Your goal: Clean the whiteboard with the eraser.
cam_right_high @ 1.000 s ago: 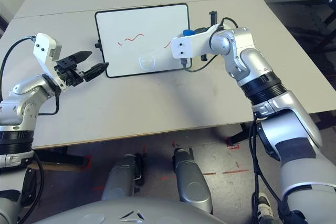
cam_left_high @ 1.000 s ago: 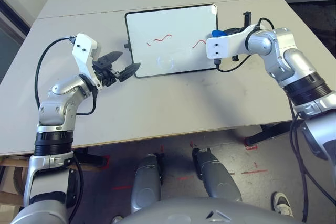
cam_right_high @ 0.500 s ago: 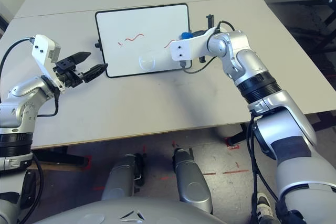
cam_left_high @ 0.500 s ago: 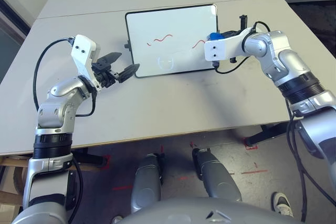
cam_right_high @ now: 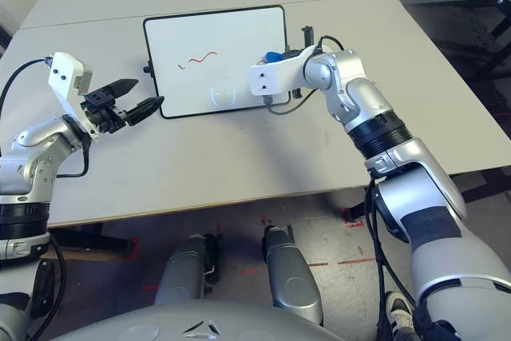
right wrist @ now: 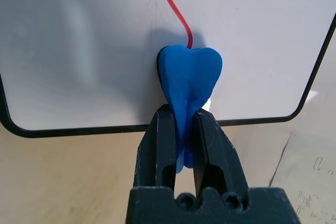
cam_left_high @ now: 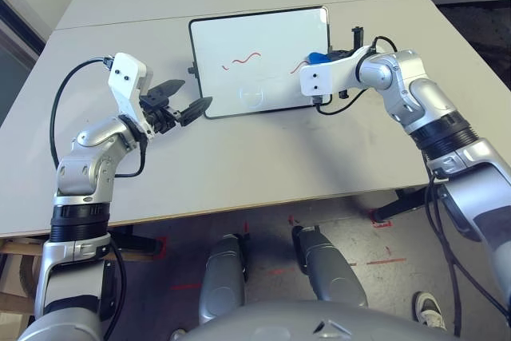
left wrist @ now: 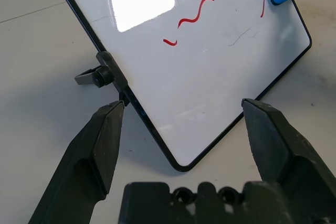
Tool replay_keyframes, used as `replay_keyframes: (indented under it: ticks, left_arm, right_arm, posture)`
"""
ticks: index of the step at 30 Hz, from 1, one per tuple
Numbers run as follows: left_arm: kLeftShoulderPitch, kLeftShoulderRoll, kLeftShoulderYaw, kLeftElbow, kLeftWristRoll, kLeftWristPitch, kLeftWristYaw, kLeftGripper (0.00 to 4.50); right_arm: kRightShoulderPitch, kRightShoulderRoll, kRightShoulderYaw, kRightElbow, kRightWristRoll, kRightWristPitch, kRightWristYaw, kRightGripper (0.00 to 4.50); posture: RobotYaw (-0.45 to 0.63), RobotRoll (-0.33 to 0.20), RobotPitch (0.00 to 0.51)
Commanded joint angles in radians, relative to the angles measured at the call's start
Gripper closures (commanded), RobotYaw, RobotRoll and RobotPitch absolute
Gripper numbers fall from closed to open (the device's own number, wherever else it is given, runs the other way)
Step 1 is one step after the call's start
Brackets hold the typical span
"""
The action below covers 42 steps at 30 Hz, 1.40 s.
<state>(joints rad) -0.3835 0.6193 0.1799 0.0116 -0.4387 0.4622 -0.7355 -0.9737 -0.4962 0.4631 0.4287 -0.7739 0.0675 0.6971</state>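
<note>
The whiteboard point(cam_left_high: 259, 60) stands propped up on the bench point(cam_left_high: 263, 157), one red squiggle point(cam_left_high: 242, 59) mid-board and well apart from the eraser. The right gripper point(right wrist: 184, 129), fingers clenched on the blue eraser point(right wrist: 190, 74), presses its broad end at the foot of the nearer red stroke point(right wrist: 177, 17), which runs off to the left. The left gripper point(left wrist: 184, 124) hangs with fingers spread at the board's near corner.

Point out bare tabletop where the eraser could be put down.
Bare table lies between the whiteboard and the near edge, and beyond the board. It is crowded at the board's right edge, where the right gripper holds the eraser, and at its left corner by the left gripper.
</note>
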Motion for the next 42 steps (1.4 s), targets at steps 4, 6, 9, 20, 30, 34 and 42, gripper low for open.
replay_keyframes:
  ticks: [4,6,9,20,30,34,42]
  left_arm:
    - [0.019,0.001,0.01,-0.016,-0.001,0.006,0.005,0.0]
    - [0.02,0.0,0.011,-0.017,-0.001,0.007,0.006,0.0]
    - [0.02,-0.001,0.011,-0.018,-0.002,0.009,0.007,0.0]
    - [0.02,-0.005,0.006,-0.02,-0.002,0.009,0.009,0.0]
    - [0.015,-0.01,0.001,-0.015,0.0,0.007,0.009,0.0]
    - [0.014,-0.01,0.001,-0.012,0.001,0.006,0.008,0.0]
    - [0.013,-0.01,0.0,-0.012,0.001,0.006,0.007,0.0]
  right_arm:
    - [0.009,0.025,0.041,-0.034,-0.013,-0.001,0.024,4.27]
    - [0.009,0.033,0.046,-0.049,-0.015,0.004,0.029,4.27]
    - [0.019,0.039,0.049,-0.073,-0.016,0.01,0.037,4.27]
    - [0.003,0.004,0.042,-0.041,-0.046,0.008,0.02,4.27]
    - [-0.002,-0.058,0.031,-0.009,-0.041,-0.007,0.004,4.28]
    - [0.005,-0.087,0.03,0.001,-0.043,-0.015,-0.003,4.28]
    - [0.001,-0.124,0.029,0.042,-0.04,-0.034,-0.026,4.28]
  posture:
    - [-0.1,0.0,0.171]
    - [-0.1,0.0,0.171]
    - [-0.11,0.0,0.176]
    - [-0.11,0.0,0.178]
    - [-0.12,0.0,0.18]
    - [-0.12,0.0,0.18]
    - [-0.12,0.0,0.178]
